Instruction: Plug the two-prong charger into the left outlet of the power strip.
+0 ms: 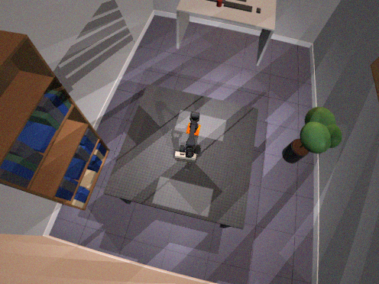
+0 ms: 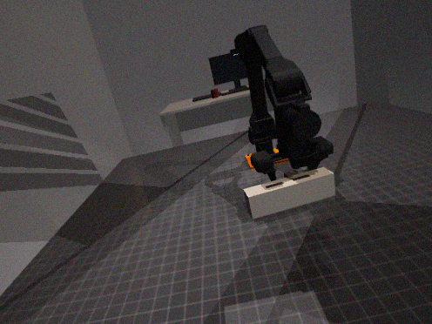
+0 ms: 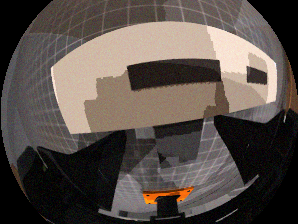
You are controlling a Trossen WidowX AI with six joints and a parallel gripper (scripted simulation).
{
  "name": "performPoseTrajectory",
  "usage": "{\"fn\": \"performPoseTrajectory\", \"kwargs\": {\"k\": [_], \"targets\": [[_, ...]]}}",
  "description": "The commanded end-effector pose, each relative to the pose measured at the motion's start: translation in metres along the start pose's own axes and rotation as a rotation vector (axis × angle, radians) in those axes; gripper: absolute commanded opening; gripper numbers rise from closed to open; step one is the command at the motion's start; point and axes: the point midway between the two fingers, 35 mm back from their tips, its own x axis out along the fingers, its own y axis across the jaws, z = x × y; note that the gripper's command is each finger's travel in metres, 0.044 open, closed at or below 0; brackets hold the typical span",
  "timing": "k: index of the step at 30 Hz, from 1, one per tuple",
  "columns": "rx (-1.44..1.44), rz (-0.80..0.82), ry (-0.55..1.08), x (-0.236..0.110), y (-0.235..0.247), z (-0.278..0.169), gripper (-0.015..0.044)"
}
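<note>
The white power strip lies on the dark gridded table. Its top has two dark outlet slots, a left one and a right one. My gripper points straight down right over the strip, with its fingers open wide on either side. In the wrist view a dark grey patch shows between the spread fingers at the strip's near edge. I cannot tell whether it is the charger or only shadowed table, nor whether the charger's prongs are in an outlet. The arm hides the spot in the top and exterior views.
A desk with a monitor and a red cup stands behind the table. A bookshelf is at the left and a potted plant at the right, both off the table.
</note>
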Motion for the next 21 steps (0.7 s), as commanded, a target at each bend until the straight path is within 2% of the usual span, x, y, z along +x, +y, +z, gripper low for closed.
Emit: {"fn": "performPoseTrajectory", "kwargs": {"k": [1, 21], "targets": [[0.0, 0.001, -0.005, 0.0, 0.0, -0.0013, 0.044], [0.001, 0.003, -0.019, 0.0007, 0.0, -0.008, 0.044]]}}
